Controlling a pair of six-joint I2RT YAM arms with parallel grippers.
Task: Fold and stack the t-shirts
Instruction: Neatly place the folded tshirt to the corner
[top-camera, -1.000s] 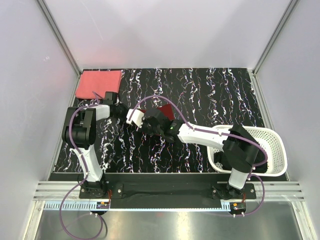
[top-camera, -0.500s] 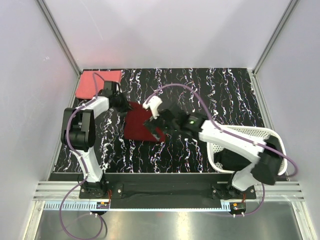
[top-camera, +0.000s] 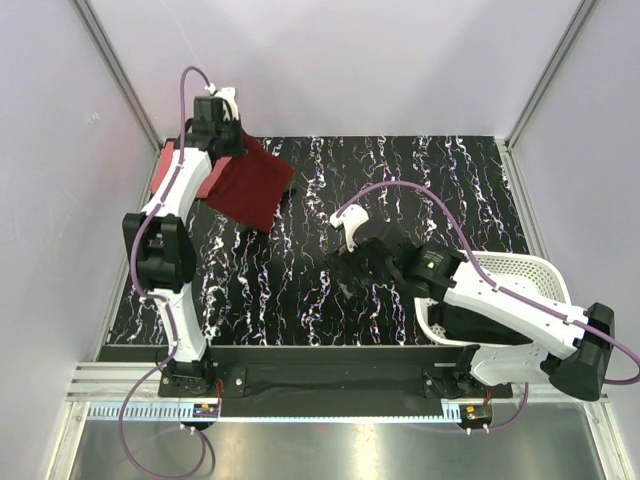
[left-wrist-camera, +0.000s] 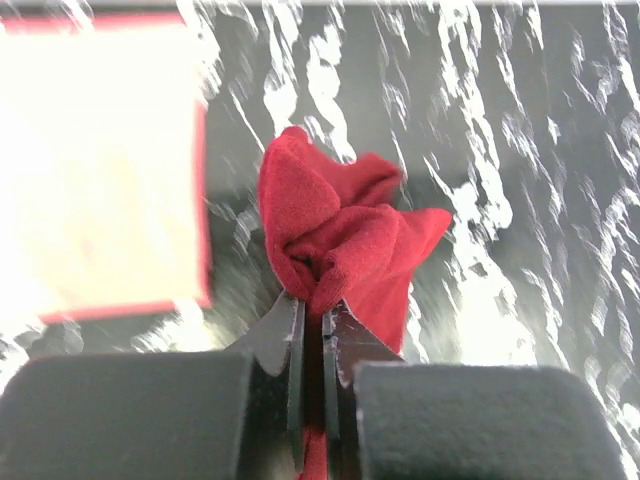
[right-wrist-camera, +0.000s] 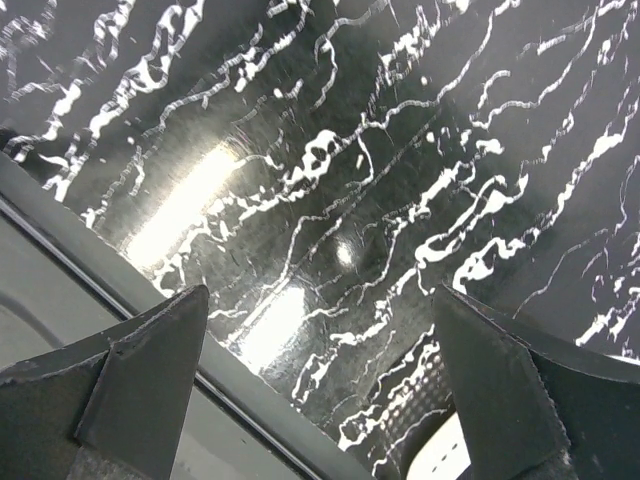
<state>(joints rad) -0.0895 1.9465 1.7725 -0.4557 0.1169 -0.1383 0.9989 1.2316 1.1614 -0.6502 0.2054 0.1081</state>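
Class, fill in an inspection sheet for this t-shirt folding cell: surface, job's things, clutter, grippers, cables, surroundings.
Surface: black table with white veining.
Job's things: maroon t-shirt bunched and held off the table; coral t-shirt lying flat and folded at the far left corner.
Clutter: white basket at the right edge, with a black heap inside, possibly a t-shirt.
Grippers: left gripper shut on the maroon t-shirt; right gripper open, empty, over the table.
Cables: purple cables loop along both arms; no snag seen.
Surroundings: white walls with metal frame rails; nothing else seen.
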